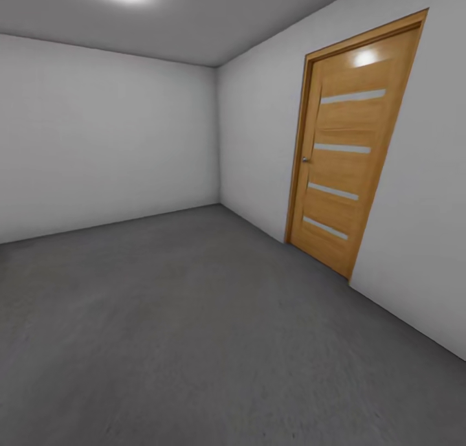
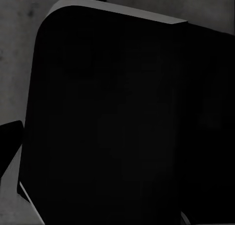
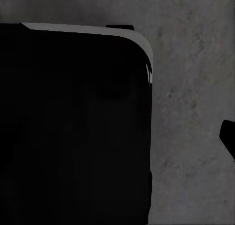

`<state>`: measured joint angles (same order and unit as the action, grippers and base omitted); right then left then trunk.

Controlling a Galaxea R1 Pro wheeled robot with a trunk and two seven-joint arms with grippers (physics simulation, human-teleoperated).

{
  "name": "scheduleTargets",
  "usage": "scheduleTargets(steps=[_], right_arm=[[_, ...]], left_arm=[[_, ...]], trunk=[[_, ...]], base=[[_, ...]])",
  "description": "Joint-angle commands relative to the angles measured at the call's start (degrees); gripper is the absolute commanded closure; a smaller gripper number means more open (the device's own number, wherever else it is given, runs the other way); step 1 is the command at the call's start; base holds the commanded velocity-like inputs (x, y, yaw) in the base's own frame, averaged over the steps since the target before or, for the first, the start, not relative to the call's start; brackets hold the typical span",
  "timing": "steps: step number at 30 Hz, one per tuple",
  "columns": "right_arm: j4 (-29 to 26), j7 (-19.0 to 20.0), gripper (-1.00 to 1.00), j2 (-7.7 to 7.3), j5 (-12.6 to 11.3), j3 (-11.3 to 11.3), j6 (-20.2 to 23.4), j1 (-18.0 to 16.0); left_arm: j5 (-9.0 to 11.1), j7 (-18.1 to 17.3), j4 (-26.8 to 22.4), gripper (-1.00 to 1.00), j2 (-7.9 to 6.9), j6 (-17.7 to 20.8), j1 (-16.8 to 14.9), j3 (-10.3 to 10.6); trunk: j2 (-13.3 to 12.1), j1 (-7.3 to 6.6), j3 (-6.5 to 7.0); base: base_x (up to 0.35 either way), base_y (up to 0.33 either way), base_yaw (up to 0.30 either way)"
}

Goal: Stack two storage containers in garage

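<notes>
Dark grey, matte, mottled concrete floor (image 1: 194, 342) spreads from the near edge to plain white walls (image 1: 103, 135) in what appears to be the garage, where a smooth honey-coloured wooden door (image 1: 343, 155) with four pale horizontal slats stands at the right. No orange-red storage containers appear on the concrete here, so, judging from this, both placing and stacking remain undone. Each wrist view shows a large black rounded-corner body (image 2: 117, 127) above the same grey floor; whether either arm's fingers are released or clenched cannot be told.
</notes>
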<state>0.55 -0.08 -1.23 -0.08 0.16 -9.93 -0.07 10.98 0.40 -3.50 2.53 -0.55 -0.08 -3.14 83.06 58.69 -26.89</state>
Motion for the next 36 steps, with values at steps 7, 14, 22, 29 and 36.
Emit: scheduleTargets(steps=[7, 14, 22, 29, 36], right_arm=[[0.1, 0.0, -1.00, 0.00, 0.0, 0.0, -0.3, 0.0], [0.1, 0.0, -1.00, 0.00, 0.0, 0.0, -0.3, 0.0], [0.1, 0.0, -1.00, 0.00, 0.0, 0.0, -0.3, 0.0], [0.1, 0.0, -1.00, 0.00, 0.0, 0.0, -0.3, 0.0], [0.1, 0.1, -1.00, -0.06, -0.3, -0.4, 0.0, 0.0]], left_arm=[[0.2, 0.0, 0.0, -1.00, 0.02, -0.1, 0.0, -0.3], [0.2, 0.0, 0.0, -1.00, 0.03, -0.1, 0.0, -0.3], [0.2, 0.0, 0.0, -1.00, 0.02, -0.1, 0.0, -0.3], [0.2, 0.0, 0.0, -1.00, 0.09, -0.1, 0.0, -0.3], [0.2, 0.0, 0.0, -1.00, 0.11, -0.1, 0.0, -0.3]], trunk=[[0.0, 0.03, -0.04], [0.0, 0.03, -0.04], [0.0, 0.03, -0.04], [0.0, 0.03, -0.04], [0.0, 0.03, -0.04]], base=[[0.323, 0.000, 0.000], [0.323, 0.000, 0.000], [0.323, 0.000, 0.000], [0.323, 0.000, 0.000], [0.323, 0.000, 0.000]])
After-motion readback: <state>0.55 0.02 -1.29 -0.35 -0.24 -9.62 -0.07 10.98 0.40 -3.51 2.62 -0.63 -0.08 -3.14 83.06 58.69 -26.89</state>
